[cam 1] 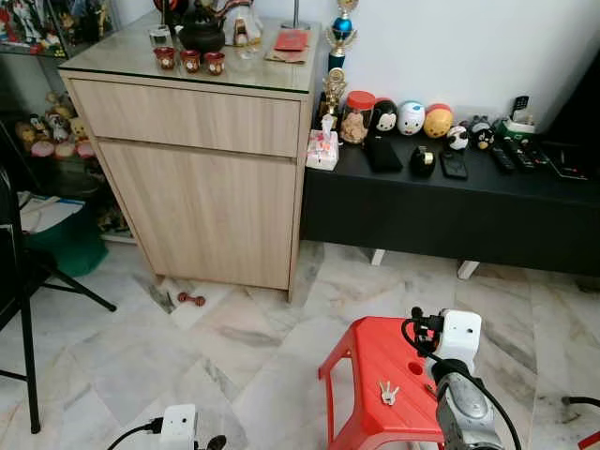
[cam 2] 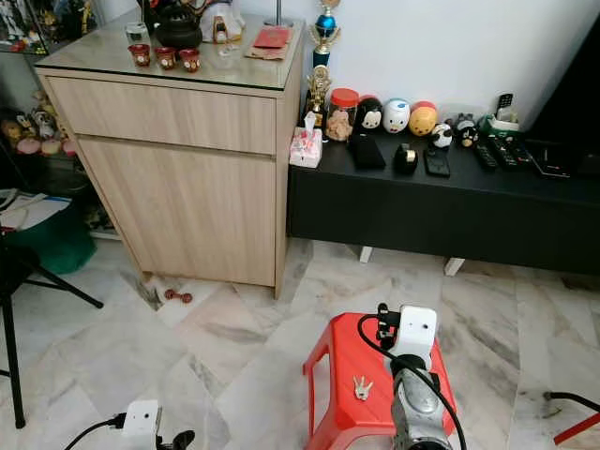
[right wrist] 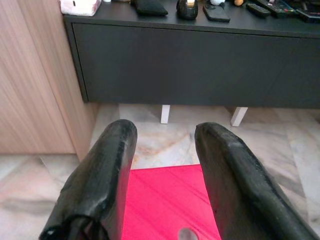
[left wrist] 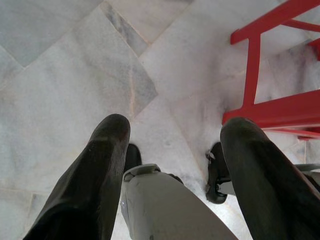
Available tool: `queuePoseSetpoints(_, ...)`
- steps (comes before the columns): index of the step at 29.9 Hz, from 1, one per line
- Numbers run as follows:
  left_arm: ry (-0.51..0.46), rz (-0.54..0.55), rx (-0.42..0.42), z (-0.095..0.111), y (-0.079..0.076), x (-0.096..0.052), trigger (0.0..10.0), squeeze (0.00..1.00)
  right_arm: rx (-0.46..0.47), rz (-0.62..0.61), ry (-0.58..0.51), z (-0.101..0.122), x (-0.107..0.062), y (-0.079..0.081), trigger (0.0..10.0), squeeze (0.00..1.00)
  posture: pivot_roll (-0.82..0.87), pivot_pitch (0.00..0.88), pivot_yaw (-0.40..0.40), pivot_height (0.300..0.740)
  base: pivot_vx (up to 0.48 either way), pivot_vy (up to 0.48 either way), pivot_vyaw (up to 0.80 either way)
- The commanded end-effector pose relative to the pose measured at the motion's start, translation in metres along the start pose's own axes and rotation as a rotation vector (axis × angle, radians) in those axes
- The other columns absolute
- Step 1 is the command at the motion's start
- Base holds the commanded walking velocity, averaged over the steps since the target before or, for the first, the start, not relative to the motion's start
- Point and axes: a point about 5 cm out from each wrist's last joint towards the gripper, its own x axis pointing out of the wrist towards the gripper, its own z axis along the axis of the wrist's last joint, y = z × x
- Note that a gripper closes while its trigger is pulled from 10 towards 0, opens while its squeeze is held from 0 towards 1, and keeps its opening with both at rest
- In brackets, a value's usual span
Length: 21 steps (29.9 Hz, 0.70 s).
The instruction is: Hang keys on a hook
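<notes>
So the keys (cam 1: 388,393) lie flat on the red stool (cam 1: 370,361), easy to reach from above. Right beside them is the right arm, and its gripper (right wrist: 162,165) points out over the stool, fingers apart with nothing between, likely ready to come down for them. Well above the floor hangs the left gripper (left wrist: 172,150), also open and empty. I see no hook.

Glossy red plastic stool (cam 1: 375,370) bearing bright metal keys (cam 1: 387,394); polished veined marble floor (cam 1: 234,347); matt pale wood-grain cabinet (cam 1: 202,178), glass-topped; matt black low console (cam 1: 450,211) at 2 o'clock.
</notes>
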Motion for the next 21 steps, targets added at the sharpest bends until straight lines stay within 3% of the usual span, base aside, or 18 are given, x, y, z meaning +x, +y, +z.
queuePoseSetpoints(1,0.006,-0.013,0.015,-0.0024,-0.0034,-0.0002,10.0,0.0,-0.012,-0.014,0.015,-0.0018,-0.0002,-0.001,10.0,0.0,0.03,0.011,-0.098,0.74,0.0,0.0,0.0)
queuePoseSetpoints(6,0.007,-0.012,0.016,-0.0029,-0.003,-0.0004,10.0,0.0,-0.018,-0.013,0.031,0.0016,0.0047,0.0014,10.0,0.0,0.04,0.012,-0.102,0.74,0.0,0.0,0.0)
queuePoseSetpoints(21,0.013,-0.015,0.017,-0.0043,-0.0029,-0.0007,10.0,0.0,-0.021,0.012,0.049,0.0015,0.0064,0.0053,10.0,0.0,0.04,0.014,-0.1,0.635,0.0,0.0,0.0)
